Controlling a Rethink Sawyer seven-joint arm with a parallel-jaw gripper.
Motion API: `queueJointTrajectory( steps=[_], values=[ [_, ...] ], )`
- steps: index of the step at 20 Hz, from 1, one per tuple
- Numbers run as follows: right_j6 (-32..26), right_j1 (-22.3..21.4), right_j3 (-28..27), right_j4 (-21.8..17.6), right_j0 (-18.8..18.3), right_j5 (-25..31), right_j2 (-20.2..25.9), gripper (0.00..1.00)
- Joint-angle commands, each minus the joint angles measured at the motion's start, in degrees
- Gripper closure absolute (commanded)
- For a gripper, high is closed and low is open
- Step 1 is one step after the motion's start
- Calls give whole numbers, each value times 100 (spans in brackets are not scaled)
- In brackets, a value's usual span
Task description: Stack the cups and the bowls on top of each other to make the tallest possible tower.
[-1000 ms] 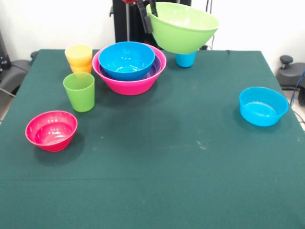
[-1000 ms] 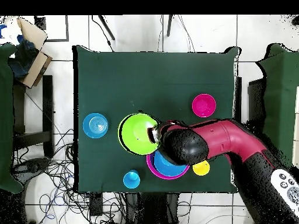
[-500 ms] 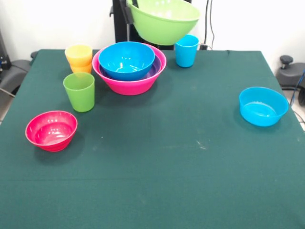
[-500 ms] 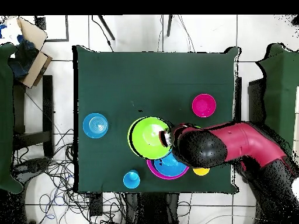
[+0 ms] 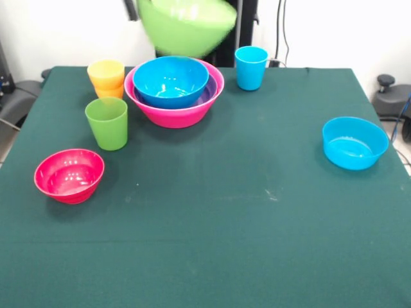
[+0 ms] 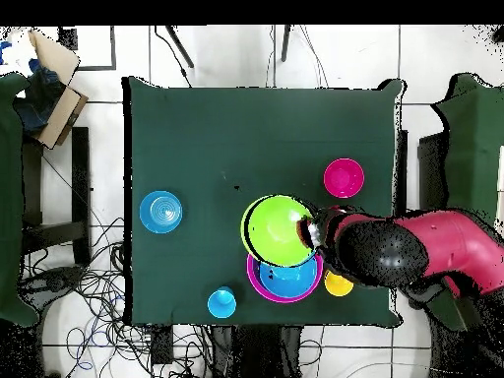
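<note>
One bowl aloft: light green bowl (image 5: 186, 25) hung above the nested stack.
Gripper (image 6: 307, 230): pinched the green bowl's rim.
Stack: blue bowl (image 5: 171, 80) sat inside pink bowl (image 5: 176, 110).

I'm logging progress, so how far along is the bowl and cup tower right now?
Done: the blue bowl sits nested in the pink bowl, with purple showing between.
In hand: the light green bowl is held up over that pile.
Left: the red-pink bowl, light blue bowl, green cup, blue cup and yellow cup.
</note>
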Motion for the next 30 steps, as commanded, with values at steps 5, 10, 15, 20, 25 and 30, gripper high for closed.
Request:
queueJointTrajectory(
  steps=[5,10,15,20,25,30],
  values=[
    [-1904,139,-139,-481,78,320,300,0],
    [-1663,8,-40,-478,167,197,390,0],
    [-1486,-52,-8,-476,244,212,419,0],
    [-1324,-186,21,-443,300,186,459,0],
    [-1025,-460,-88,-92,374,307,620,0],
    [-757,-584,-521,-19,866,607,289,0]
  ],
)
